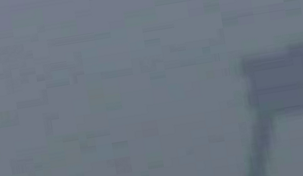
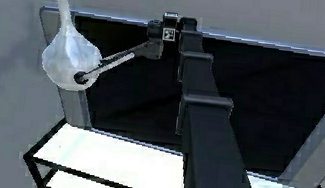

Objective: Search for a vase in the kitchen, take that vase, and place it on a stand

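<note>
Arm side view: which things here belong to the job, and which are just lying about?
Belongs to the job:
- white vase, hanging at the gripper, which holds it
- stand with a white top and dark frame, below the vase

Just there:
- large dark screen on the stand
- grey wall

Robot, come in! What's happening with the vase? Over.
Gripper holding white vase, hanging clear. Stand just below, vase not yet on it. TV screen close behind, mind it.
</note>
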Tool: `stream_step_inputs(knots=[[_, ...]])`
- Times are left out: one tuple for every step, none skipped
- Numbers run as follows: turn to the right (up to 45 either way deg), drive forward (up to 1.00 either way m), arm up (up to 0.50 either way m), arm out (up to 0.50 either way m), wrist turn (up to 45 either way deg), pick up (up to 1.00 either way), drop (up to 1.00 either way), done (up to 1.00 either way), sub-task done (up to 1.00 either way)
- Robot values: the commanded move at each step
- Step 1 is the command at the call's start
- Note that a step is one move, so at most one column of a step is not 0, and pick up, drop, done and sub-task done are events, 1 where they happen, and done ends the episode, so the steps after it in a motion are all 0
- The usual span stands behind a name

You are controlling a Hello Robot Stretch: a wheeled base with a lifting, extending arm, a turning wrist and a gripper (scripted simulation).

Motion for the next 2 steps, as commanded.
stream_step_inputs(knots=[[0.0,0.00,0.00,0.00,45.0,0.00,0.00,0.00,0.00],[0.0,0.00,0.00,0.00,45.0,0.00,0.00,0.00,0.00]])
